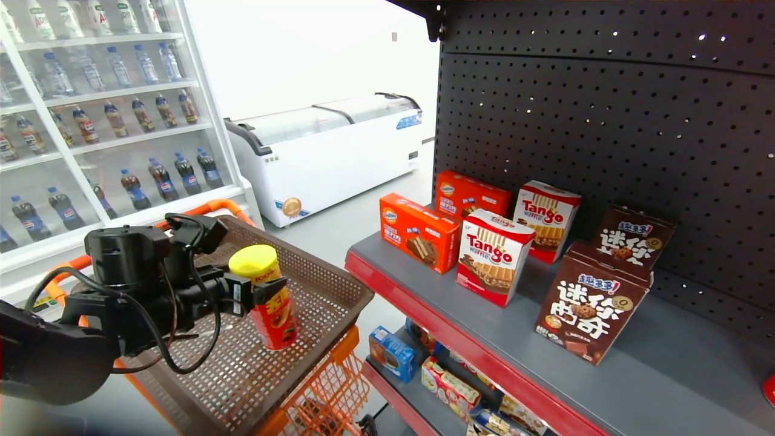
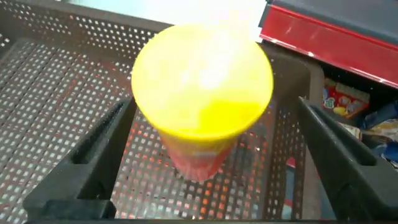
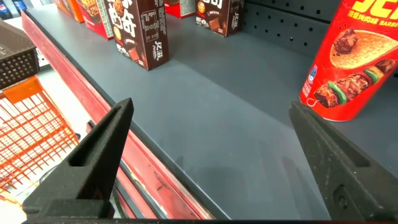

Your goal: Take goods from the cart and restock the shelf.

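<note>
The grey shelf (image 1: 636,387) fills the lower right of the head view, with bare room beside the brown boxes (image 1: 590,309). The cart's brown basket (image 1: 339,284) sits at lower left. The red can (image 1: 272,306) with a yellow lid stands in that basket, left of centre in the frame.

The left gripper (image 2: 214,106) straddles the can with its jaws spread. A gap shows on at least one side, so nothing is clamped yet. To grasp well, I judge it should centre the can between the fingers and close on the body rather than on the lid. It should then lift straight up to clear the basket wall before swinging right toward the shelf.

The right gripper (image 3: 211,109) hangs spread and empty over the shelf, near another red can (image 3: 351,62).

The can in the basket is upright, its long axis near vertical, with the lid toward the top of the frame.
</note>
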### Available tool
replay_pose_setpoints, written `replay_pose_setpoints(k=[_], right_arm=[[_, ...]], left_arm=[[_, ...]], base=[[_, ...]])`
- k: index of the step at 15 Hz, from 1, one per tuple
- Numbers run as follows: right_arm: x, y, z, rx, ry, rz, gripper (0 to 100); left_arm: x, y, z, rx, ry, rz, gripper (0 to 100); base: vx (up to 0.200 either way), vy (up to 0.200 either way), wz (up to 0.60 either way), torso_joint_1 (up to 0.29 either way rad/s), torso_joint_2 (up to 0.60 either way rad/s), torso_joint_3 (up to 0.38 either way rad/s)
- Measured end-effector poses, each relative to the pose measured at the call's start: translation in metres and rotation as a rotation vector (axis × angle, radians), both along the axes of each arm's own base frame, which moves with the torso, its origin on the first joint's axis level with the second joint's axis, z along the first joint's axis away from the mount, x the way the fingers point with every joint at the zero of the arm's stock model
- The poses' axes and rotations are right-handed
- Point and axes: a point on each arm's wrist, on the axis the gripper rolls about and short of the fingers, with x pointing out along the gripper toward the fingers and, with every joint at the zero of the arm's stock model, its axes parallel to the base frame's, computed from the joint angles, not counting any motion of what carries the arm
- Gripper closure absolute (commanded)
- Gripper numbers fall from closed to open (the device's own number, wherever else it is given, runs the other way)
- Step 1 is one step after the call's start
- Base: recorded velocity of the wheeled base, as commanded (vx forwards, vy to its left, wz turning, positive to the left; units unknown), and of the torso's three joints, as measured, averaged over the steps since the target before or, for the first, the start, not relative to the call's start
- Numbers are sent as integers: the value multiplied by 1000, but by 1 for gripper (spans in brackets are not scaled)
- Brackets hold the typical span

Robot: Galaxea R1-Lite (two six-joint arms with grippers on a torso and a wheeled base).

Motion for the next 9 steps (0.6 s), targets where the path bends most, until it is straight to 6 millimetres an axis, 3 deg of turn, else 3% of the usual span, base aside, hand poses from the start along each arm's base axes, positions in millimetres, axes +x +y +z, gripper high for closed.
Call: replay_pose_setpoints(k=[9], right_arm=[[0, 0, 0, 0, 0, 0, 0]], left_arm=[[9, -3, -47, 11, 14, -8, 0]], base=[[0, 0, 0, 0, 0, 0]])
